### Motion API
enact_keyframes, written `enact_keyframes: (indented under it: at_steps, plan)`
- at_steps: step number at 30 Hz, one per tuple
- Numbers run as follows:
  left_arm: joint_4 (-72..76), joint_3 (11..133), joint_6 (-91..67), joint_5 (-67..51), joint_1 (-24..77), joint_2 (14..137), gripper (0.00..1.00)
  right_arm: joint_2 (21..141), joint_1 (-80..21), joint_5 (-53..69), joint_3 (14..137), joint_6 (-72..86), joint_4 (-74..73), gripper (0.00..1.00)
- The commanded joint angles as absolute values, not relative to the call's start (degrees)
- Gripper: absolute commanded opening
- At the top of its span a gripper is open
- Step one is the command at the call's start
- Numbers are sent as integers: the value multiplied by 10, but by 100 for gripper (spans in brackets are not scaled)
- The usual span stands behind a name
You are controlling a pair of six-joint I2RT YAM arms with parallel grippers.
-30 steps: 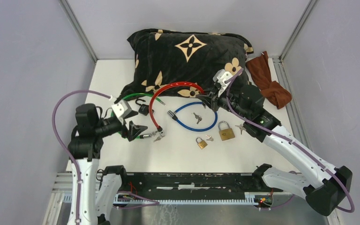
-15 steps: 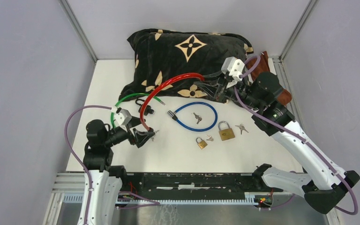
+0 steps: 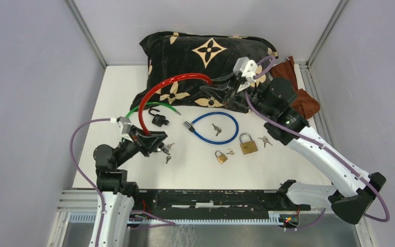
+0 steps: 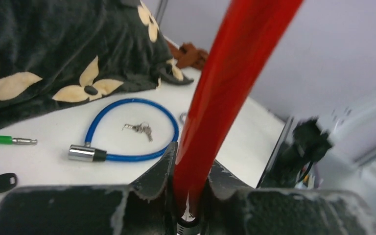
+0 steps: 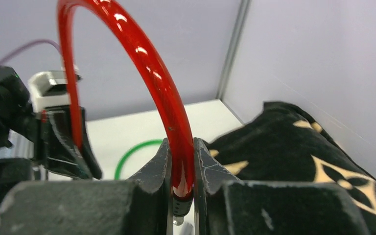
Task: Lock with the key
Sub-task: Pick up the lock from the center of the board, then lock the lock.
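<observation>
A red cable lock (image 3: 169,80) arches above the table between my two grippers. My left gripper (image 3: 157,140) is shut on its lower left end; in the left wrist view the red cable (image 4: 225,83) rises from between the fingers of my left gripper (image 4: 192,161). My right gripper (image 3: 217,95) is shut on the other end, over the pillow's front edge. In the right wrist view the red cable (image 5: 161,93) runs into my right gripper (image 5: 181,152), its black-and-metal tip showing below. A small bunch of keys (image 3: 167,150) sits just right of the left gripper.
A blue cable lock (image 3: 213,128) with keys (image 3: 216,128) inside its loop lies mid-table. Two brass padlocks (image 3: 248,144) (image 3: 220,156) and loose keys (image 3: 264,140) lie in front of it and to its front right. A green cable lock (image 3: 144,106), a black lock body (image 3: 158,121), a black pillow (image 3: 205,56) and a brown cloth (image 3: 295,92) are behind.
My left gripper has shut on the red cable's lower end. The right gripper carried its end up and left, so the red arch now stands higher and further left.
</observation>
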State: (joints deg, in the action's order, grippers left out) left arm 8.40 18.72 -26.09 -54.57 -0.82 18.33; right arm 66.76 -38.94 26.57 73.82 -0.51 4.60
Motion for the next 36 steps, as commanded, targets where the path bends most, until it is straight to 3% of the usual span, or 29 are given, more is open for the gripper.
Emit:
enact_keyframes:
  at_steps: [1, 5, 13, 21, 36]
  plan:
    - [282, 189, -565, -402, -10, 191, 2, 657, -506, 136, 691, 43, 273, 0]
    - [331, 201, -699, -318, -9, 201, 2, 697, -563, 117, 654, 109, 442, 0]
    - [120, 211, -870, -166, -26, 155, 2, 808, -650, 172, 722, 5, 473, 0]
    - [6, 200, -928, -141, -26, 145, 2, 917, -650, 268, 778, -11, 467, 0]
    - [-36, 187, -956, -137, -26, 144, 2, 963, -620, 329, 745, -11, 480, 0]
